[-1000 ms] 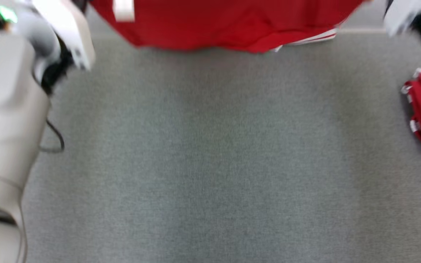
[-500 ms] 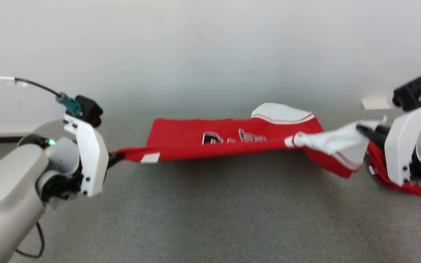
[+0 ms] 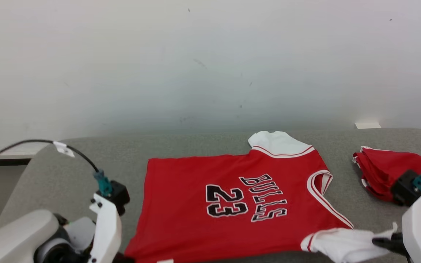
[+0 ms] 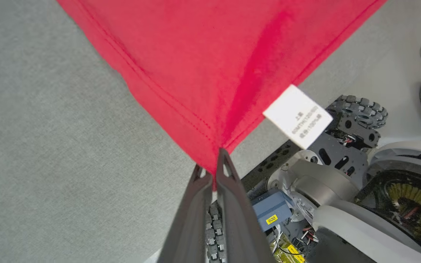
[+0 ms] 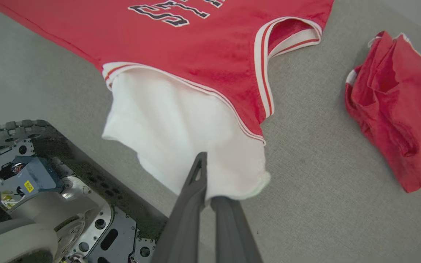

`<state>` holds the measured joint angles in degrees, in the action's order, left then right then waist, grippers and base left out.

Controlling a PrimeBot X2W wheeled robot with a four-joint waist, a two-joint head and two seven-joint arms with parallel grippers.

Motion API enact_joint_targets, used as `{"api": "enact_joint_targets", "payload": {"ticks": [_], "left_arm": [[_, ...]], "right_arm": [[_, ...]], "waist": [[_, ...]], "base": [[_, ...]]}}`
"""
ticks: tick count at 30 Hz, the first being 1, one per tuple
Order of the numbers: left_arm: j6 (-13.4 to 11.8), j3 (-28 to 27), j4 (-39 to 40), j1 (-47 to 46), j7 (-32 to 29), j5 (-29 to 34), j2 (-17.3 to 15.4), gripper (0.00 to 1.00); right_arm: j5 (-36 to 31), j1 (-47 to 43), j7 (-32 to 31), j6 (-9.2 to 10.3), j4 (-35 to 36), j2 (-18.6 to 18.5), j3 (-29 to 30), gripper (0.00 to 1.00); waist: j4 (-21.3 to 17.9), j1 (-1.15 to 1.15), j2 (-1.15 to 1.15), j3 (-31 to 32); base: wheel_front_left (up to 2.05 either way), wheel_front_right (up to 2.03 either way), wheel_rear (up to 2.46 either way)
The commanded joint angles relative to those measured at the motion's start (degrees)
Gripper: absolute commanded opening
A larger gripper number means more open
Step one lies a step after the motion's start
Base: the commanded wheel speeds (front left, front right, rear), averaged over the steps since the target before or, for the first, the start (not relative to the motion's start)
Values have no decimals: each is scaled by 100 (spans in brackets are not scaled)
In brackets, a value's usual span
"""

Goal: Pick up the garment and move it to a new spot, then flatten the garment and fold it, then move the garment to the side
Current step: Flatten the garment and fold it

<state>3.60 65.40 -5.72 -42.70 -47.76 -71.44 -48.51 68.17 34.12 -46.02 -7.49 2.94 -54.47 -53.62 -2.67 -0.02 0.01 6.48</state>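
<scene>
At the left, the left gripper (image 4: 214, 164) has its jaws pinched shut on the hem corner of the red Bulls jersey (image 3: 232, 204), just beside the white care label (image 4: 298, 117), with that corner at the front edge of the grey desk (image 3: 68, 171). Across the middle, the jersey lies front up on the desk, number and lettering showing and the cloth nearly smooth. I judge the pick-up and move to a new spot as good as done and the flattening well under way. At the right, the right gripper (image 5: 207, 182) has its jaws closed on the white sleeve (image 5: 181, 135), which is bunched and lifted rather than laid out. Further right, a crumpled red garment (image 3: 386, 171) sits apart from the jersey. Left to do: release and smooth the sleeve, fold the jersey, then move it aside.
</scene>
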Motion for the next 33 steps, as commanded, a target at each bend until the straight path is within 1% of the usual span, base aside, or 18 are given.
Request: {"api": "enact_joint_targets", "payload": {"ticks": [1,6,7,9,12,13,17,20,25,30,31,32,33], "left_arm": [[-101,21,199,138,-107,-82,-119,0],[-370,48,650,247,-297,-239,-261,0],[-426,34,682,208,-309,-261,-240,0],[-469,1,599,117,-338,-268,-164,0],[-452,-23,319,-36,-431,-299,-5,0],[-452,-23,319,-36,-431,-299,-5,0],[-433,-67,-254,-301,-530,-267,255,0],[-418,-137,-686,-572,-497,-168,464,0],[-371,-302,-1471,-925,-393,-197,841,0],[-277,-378,-2222,-1169,-222,-161,1228,0],[-250,-390,-2356,-1191,-188,-176,1308,0],[-205,-391,-2479,-1224,-155,-166,1370,0],[-160,-388,-2597,-1250,-122,-144,1422,0]], "right_arm": [[56,-212,-142,1,173,-109,115,0],[21,-588,-609,1,577,-223,514,0],[-84,-642,-768,1,606,-163,698,0],[-198,-643,-912,1,558,-10,878,0],[-410,-501,-1149,1,318,266,1151,0],[-410,-501,-1149,1,318,266,1151,0],[-707,-239,-1442,1,-134,845,1385,0],[-974,79,-1538,1,-546,1308,1514,0],[-1556,634,-1411,1,-1507,2067,1630,0],[-1937,1091,-1190,1,-2349,2608,1528,0],[-1994,1153,-1103,1,-2490,2687,1488,2],[-2047,1223,-992,1,-2592,2757,1443,40],[-2079,1271,-916,1,-2705,2824,1397,57]], "waist": [[0,2,-1,-7],[-4,2,-1,-107],[-8,2,-1,-186],[-12,2,-1,-272],[-19,2,-1,-422],[-19,2,-1,-422],[-74,2,-1,-627],[-115,2,-1,-841],[-165,2,-1,-1204],[-163,2,-1,-1427],[-157,2,-1,-1452],[-152,2,-1,-1473],[-147,2,-1,-1483]], "base": [[0,0,0],[0,0,0],[0,0,0],[0,0,0],[0,0,0],[0,0,0],[0,0,0],[0,0,0],[0,0,0],[0,0,0],[0,0,0],[0,0,0],[0,0,0]]}}
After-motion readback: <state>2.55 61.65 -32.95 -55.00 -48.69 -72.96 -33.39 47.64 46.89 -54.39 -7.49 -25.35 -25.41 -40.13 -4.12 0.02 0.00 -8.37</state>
